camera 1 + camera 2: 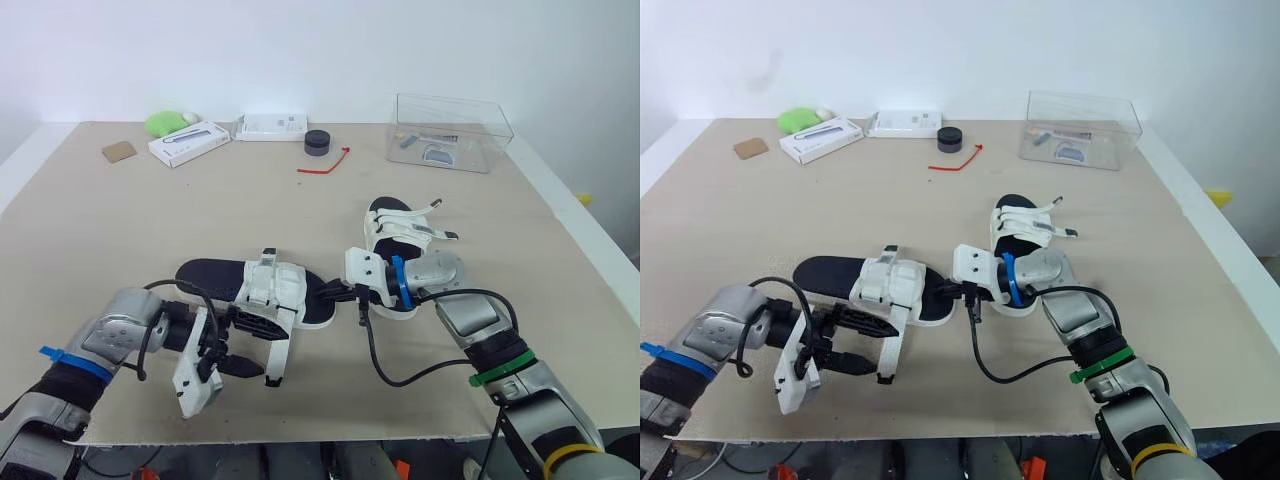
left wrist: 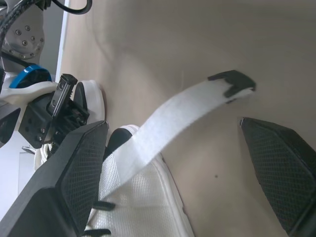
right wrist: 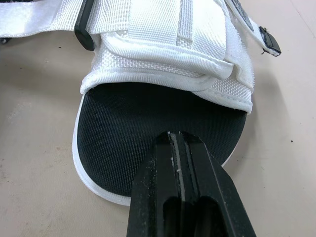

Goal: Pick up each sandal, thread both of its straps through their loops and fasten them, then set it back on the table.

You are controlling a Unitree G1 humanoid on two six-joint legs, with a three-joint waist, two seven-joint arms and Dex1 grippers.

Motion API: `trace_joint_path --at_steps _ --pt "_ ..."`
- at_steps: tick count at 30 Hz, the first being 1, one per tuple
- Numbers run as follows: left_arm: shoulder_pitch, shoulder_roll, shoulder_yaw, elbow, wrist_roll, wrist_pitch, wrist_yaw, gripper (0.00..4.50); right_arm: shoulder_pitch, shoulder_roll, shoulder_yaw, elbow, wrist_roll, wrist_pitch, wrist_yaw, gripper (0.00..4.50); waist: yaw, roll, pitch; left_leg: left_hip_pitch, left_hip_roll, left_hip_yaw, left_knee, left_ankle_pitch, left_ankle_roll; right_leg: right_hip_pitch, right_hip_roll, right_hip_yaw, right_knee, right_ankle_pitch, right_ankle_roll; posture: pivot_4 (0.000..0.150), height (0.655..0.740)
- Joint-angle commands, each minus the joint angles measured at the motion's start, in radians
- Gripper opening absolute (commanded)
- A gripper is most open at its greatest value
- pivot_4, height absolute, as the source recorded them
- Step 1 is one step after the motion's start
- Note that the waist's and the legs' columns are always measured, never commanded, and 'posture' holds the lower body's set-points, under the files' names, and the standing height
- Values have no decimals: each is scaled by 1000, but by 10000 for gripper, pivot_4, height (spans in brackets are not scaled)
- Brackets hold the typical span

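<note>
Left wrist view shows the left gripper (image 2: 173, 123) open, its two black fingers (image 2: 81, 168) spread wide with a loose white strap (image 2: 168, 118) running between them; the strap's black tip (image 2: 232, 81) sticks out in the air above the table (image 1: 120, 230). That strap belongs to the near sandal (image 1: 255, 290), which rests on the table just ahead of the left gripper, footbed up, its white upper bunched at the middle. The right gripper (image 3: 175, 138) is closed on nothing, fingers pressed together, its tip over the toe end of this sandal's black footbed; I cannot tell whether it touches. Behind the right wrist lies the second sandal (image 1: 405, 235), its straps sticking out loose. Along the far edge stand a clear plastic box (image 1: 450, 130), a red tie (image 1: 325, 165), a black puck (image 1: 317, 142) and two white boxes (image 1: 188, 143).
</note>
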Motion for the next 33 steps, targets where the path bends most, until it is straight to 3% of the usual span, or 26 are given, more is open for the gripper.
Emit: trace_joint_path --at_steps 1,5,10,12,19,24,27,33 --pt "-27 17 -57 -26 -44 30 35 44037 17 -17 8 -11 -12 19 10 0 0 0 0 0 0 0 0 0 0 0 0 0 0 0 0 1500 7400" --pt "-31 46 -107 -51 -110 109 29 31516 20 -23 7 -16 -13 25 10 0 0 0 0 0 0 0 0 0 0 0 0 0 0 0 1 1500 7400" --pt "-37 62 -130 -91 -142 202 11 7916 20 -25 9 -19 -13 31 10 0 2 0 0 0 -1 0 0 0 0 0 2 0 0 0 1 1500 7400" --pt "-23 62 -123 -150 -245 369 -2 299 17 -25 9 -15 -13 30 11 0 2 0 0 0 -1 0 0 0 0 0 2 0 0 0 2 1500 7400" --pt "-23 118 -57 -384 -647 1139 -78 299 11 -21 12 -6 -14 25 11 0 2 0 0 -1 -1 -1 1 0 0 0 4 0 0 -4 8 1500 7400" --pt "-154 104 22 -313 -889 1684 -93 299 2 -15 14 3 -14 20 12 0 2 0 0 -1 -1 -3 2 0 0 0 6 0 1 -4 8 1500 7400" --pt "-225 65 53 -223 -935 1868 -123 299 2 -15 15 1 -13 21 13 0 2 0 0 -1 -2 -3 2 0 0 0 7 0 1 -4 8 1500 7400" --pt "-327 -62 90 -47 -870 1983 -130 299 9 -18 12 -10 -14 24 10 0 1 0 0 -1 -2 -3 2 0 0 0 8 0 1 -4 5 1500 7400"
